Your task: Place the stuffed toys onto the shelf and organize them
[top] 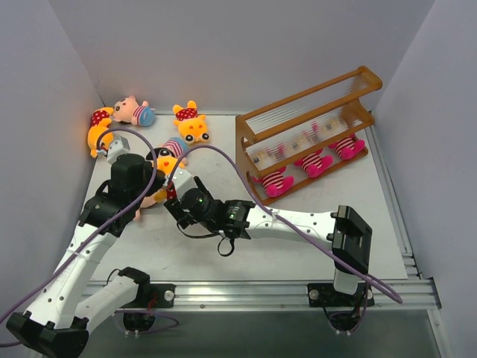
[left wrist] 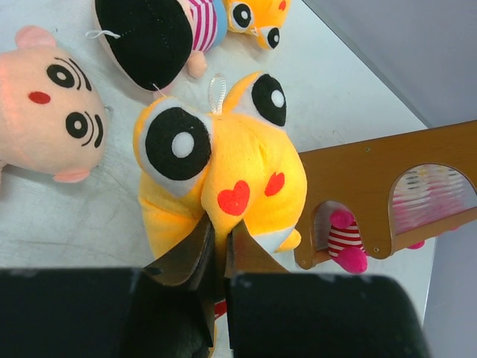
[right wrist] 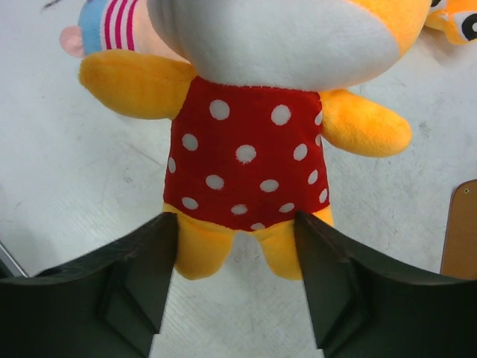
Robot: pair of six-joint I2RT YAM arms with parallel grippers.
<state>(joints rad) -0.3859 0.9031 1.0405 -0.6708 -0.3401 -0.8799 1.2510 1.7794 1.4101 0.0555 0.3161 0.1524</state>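
My left gripper (left wrist: 221,227) is shut on the face of a yellow bear (left wrist: 223,164) in red polka-dots, pinching the plush below its heart cheeks. In the top view this bear (top: 168,164) is left of centre, with the left gripper (top: 155,179) beside it. My right gripper (right wrist: 237,246) is open, one finger on each side of the same bear's legs (right wrist: 246,149), and shows in the top view (top: 173,195). The wooden shelf (top: 309,123) stands at the back right. Three magenta-limbed striped dolls (top: 313,162) lie on its lower tier.
A striped boy doll (top: 176,146) lies just behind the held bear. Another yellow bear (top: 192,124), a boy doll (top: 134,112) and a third yellow bear (top: 98,131) lie at the back left. Grey walls close in the table. A purple cable (top: 223,160) arcs over the middle.
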